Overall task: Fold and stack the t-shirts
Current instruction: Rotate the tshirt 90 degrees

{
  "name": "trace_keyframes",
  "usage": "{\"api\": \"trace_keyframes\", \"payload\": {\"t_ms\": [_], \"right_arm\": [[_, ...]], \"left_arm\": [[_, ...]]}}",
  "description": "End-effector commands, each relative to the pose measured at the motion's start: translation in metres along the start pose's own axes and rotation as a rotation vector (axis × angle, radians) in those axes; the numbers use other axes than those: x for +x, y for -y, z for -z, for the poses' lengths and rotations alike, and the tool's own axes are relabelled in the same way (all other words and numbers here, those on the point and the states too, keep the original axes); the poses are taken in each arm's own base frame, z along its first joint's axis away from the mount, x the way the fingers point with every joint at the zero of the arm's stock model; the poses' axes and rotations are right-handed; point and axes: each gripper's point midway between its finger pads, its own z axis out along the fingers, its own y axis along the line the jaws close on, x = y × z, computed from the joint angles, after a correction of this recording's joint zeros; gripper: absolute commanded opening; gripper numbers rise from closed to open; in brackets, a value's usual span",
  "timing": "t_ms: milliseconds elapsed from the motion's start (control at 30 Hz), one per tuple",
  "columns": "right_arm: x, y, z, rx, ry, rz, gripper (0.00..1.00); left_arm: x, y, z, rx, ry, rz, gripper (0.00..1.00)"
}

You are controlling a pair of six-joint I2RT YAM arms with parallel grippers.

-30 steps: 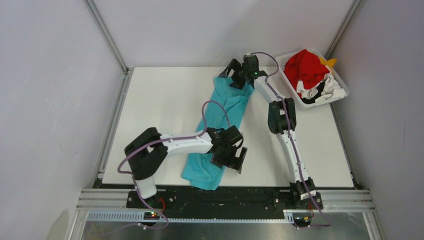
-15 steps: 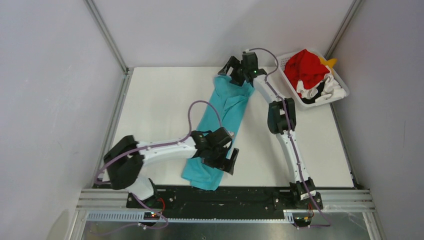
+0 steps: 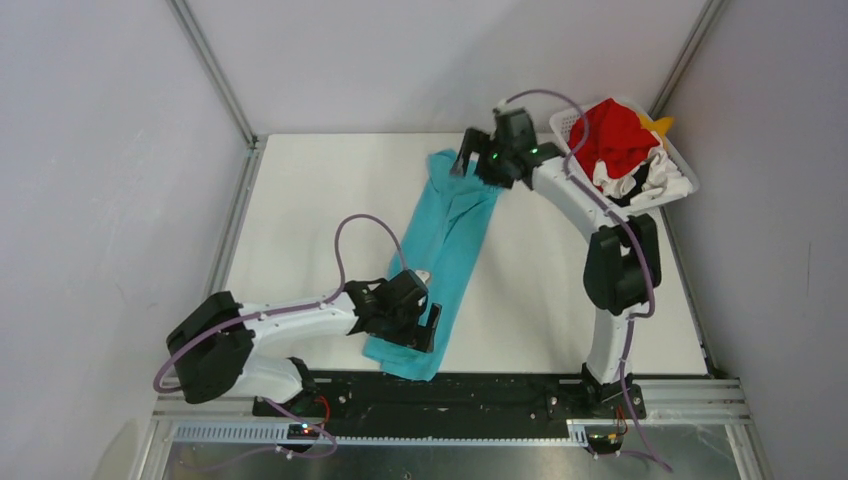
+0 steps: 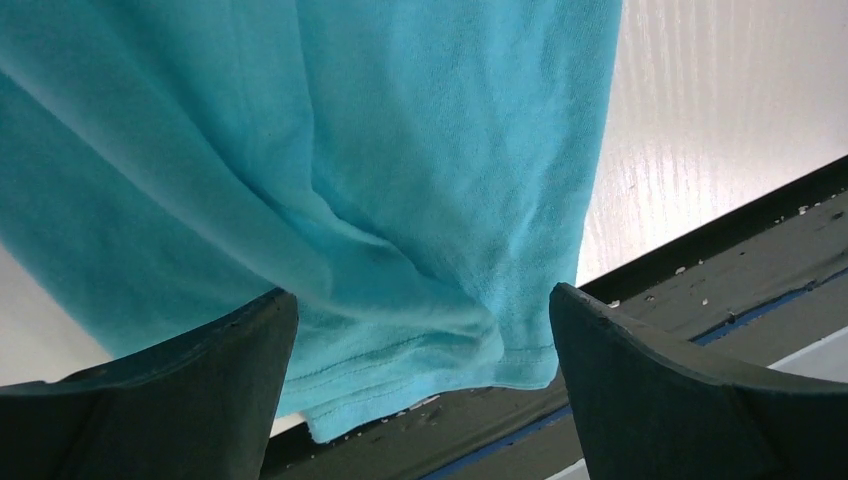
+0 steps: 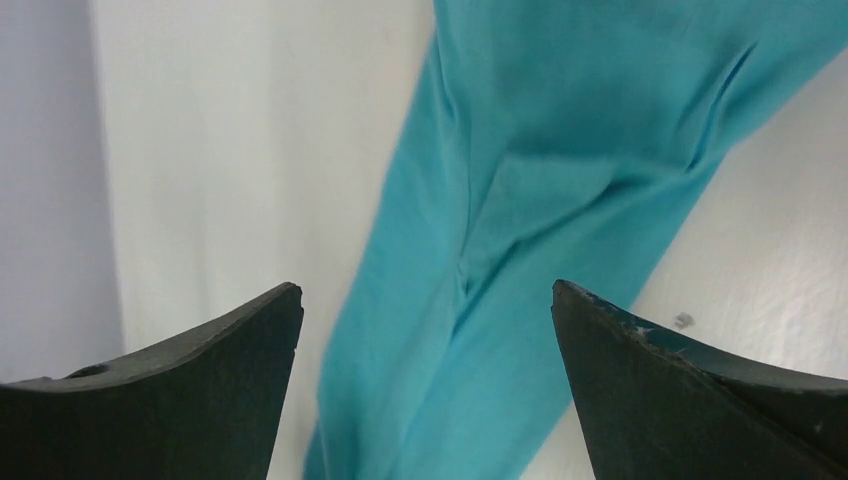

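- White tabletop (image 3: 320,200) carries the cloth we see laid out.
- Across it the teal t-shirt (image 3: 450,235) lies flat as a long narrow strip, slanting from the far middle to the near edge, its hem reaching over the dark rail (image 3: 500,385).
- At the far right corner we see a white basket (image 3: 566,122) heaped with a red t-shirt (image 3: 612,135), a white-and-black t-shirt (image 3: 655,180) and a yellow t-shirt (image 3: 660,125).
- The left jaws stand wide over the strip's near end, holding nothing.
- The right jaws stand wide above its far end, likewise empty.

Teal t-shirt (image 3: 450,235): 2 ends hidden (partly) behind left gripper (image 3: 425,335), right gripper (image 3: 477,175).
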Motion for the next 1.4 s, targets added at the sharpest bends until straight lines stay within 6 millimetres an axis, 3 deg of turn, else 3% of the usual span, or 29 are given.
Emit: {"api": "trace_keyframes", "payload": {"t_ms": [0,200,333,600,833,867,900,1100,1233,1367], "right_arm": [[0.082,0.013,-0.034,0.087,-0.165,0.031,0.99],[0.125,0.026,-0.058,0.174,-0.275,0.007,0.99],[0.133,0.037,-0.07,0.215,-0.295,-0.016,0.99],[0.117,0.079,-0.09,0.298,-0.346,-0.052,0.99],[0.075,0.095,-0.119,0.29,-0.331,-0.078,0.99],[0.077,0.105,-0.125,0.302,-0.344,-0.086,1.0],[0.06,0.1,-0.126,0.283,-0.307,-0.083,0.99],[0.052,0.103,-0.128,0.271,-0.283,-0.095,0.99],[0.051,0.111,-0.119,0.302,-0.282,-0.084,0.99],[0.05,0.116,-0.112,0.321,-0.278,-0.074,0.99]], "left_arm": [[-0.004,0.015,-0.007,0.086,0.017,-0.027,1.0],[0.013,0.011,-0.013,0.103,-0.035,-0.02,1.0],[0.017,0.013,-0.016,0.113,-0.059,-0.018,1.0],[-0.006,0.044,-0.02,0.185,-0.079,-0.06,1.0],[-0.036,0.068,-0.023,0.225,-0.058,-0.086,1.0],[-0.038,0.07,-0.024,0.229,-0.06,-0.083,1.0],[-0.036,0.069,-0.026,0.225,-0.069,-0.079,1.0],[0.003,0.045,-0.037,0.166,-0.168,-0.003,1.0],[0.031,0.03,-0.029,0.158,-0.206,0.02,1.0],[0.041,0.015,-0.015,0.113,-0.2,0.02,1.0]]}}
